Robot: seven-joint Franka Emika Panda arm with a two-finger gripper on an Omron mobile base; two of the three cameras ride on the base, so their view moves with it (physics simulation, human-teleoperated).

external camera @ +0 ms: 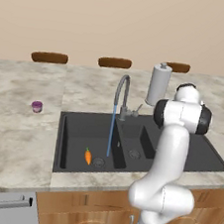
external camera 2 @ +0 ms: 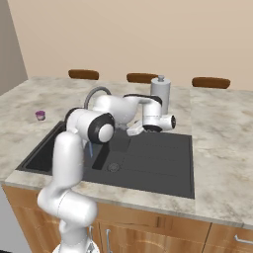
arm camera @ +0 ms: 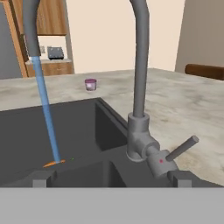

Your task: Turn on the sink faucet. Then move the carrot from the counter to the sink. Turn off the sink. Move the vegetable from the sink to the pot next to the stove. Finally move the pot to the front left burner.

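Observation:
The grey gooseneck faucet (external camera: pixel 121 91) is running, and a blue stream (external camera: pixel 111 134) falls into the large left bowl of the dark double sink (external camera: pixel 76 129). The orange carrot (external camera: pixel 88 156) lies on that bowl's floor beside the drain, just left of the stream. In the hand view the faucet base (arm camera: pixel 139 140) and its side lever (arm camera: pixel 181 148) are close ahead. My gripper (arm camera: pixel 111 180) is open, its fingertips (arm camera: pixel 41 178) wide apart, and holds nothing. The lever sticks out to the right, just above the right fingertip. The stove is out of view.
A small purple cup (external camera: pixel 36 106) stands on the marbled counter (external camera: pixel 20 142) left of the sink. A white paper-towel roll (external camera: pixel 158 84) stands behind the faucet to the right. Brown chair backs (external camera: pixel 114 62) line the counter's far edge.

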